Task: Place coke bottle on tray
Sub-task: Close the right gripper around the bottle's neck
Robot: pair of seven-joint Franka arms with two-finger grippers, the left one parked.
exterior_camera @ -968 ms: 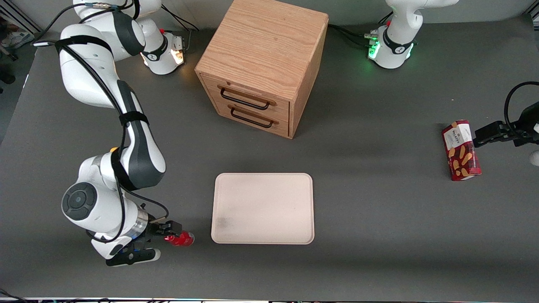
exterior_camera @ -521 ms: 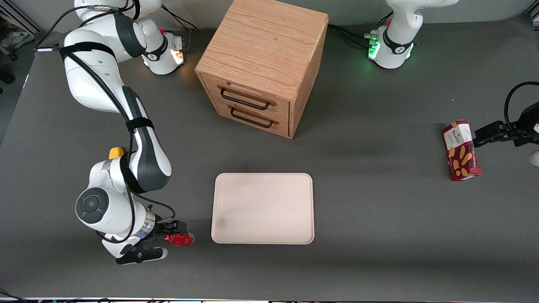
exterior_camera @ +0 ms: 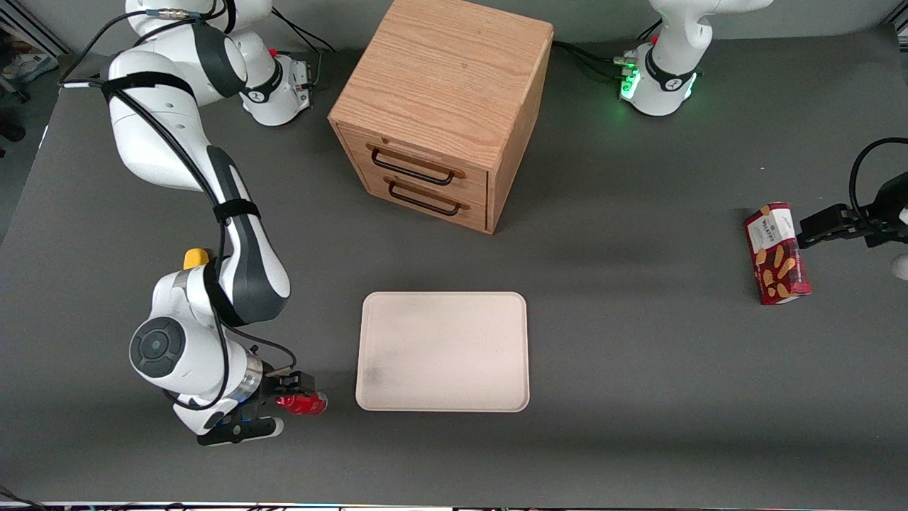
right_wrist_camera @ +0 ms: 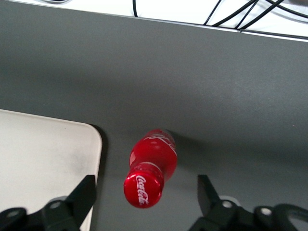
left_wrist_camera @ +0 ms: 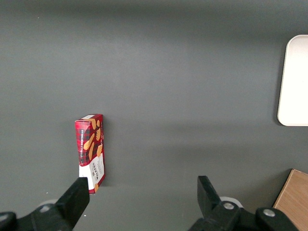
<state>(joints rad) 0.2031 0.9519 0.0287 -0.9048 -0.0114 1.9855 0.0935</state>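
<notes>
here our gripper (right_wrist_camera: 144, 199) gapes wide around the coke bottle (right_wrist_camera: 150, 166), white "coca-cola" script on its cap, with the tray (right_wrist_camera: 43, 163) just beside.

The bottle (right_wrist_camera: 151, 167) between the black fingers (right_wrist_camera: 82, 198) of the pincer (right_wrist_camera: 144, 202) is glossy red with white script on cap and body. Beside it, the tray (exterior_camera: 443, 351) is pale cream-pink, faintly smudged grey. The worktop (exterior_camera: 638, 397) is dark grey.

Front view high, looking down on whole table (exterior_camera: 638, 369); wrist views close, downward; all share tray (exterior_camera: 443, 351).
</notes>
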